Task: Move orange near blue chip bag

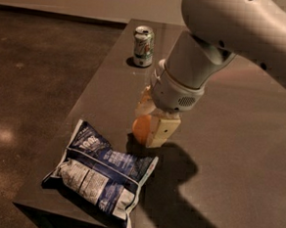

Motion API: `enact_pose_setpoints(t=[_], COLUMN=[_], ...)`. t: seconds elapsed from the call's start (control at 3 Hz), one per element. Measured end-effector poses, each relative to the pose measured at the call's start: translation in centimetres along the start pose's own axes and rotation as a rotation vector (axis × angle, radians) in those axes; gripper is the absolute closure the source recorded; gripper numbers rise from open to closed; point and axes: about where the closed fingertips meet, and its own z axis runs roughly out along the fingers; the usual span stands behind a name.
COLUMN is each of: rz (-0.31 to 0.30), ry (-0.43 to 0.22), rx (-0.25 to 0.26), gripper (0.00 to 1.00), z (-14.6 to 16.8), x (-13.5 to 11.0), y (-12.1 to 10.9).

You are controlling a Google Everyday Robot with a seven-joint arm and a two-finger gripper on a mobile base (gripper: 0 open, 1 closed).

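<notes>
Matte orange skin shows between the cream-coloured fingers [164, 131] of the gripper [150, 126], which hangs over the left half of the table [244, 142], just beyond the upper right edge of the blue chip bag [102, 174]. The fingers are opening around the orange [141, 128]: one blocky, flat-sided pad is at its right side, and a second, paler finger sits behind and above it. The fruit is small, round and evenly coloured, with only its left half exposed. Whether it touches the tabletop or sits a little above it cannot be told; a dark shadow [178, 172] pools directly under it and runs toward the near right.

The bag lies flat and crumpled at the near left corner of the table, its dark blue foil creased and glinting, with white lettering on the upper part and a white printed panel across the lower part. Its top right corner lies near the orange but apart from it.

Above the gripper, a smooth, rounded white wrist widens into the thick, glossy arm [232, 34], which crosses the top right of the view. A green-and-silver soda can [143, 46] stands upright at the far left edge of the table, well apart from the bag. The tabletop is dark, smooth and faintly reflective; the floor [37, 79] to the left is a mottled, dull brown.
</notes>
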Motion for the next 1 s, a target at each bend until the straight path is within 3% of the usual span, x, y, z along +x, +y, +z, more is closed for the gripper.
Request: enact_pose_setpoints(t=[0.33,1.0], rz=[-0.095,-0.165], ry=[0.008,0.015], rx=[-0.045,-0.112], gripper=[0.65,0.18], z=[1.2,2.7], x=[-0.3,0.3], y=[0.4,0.3])
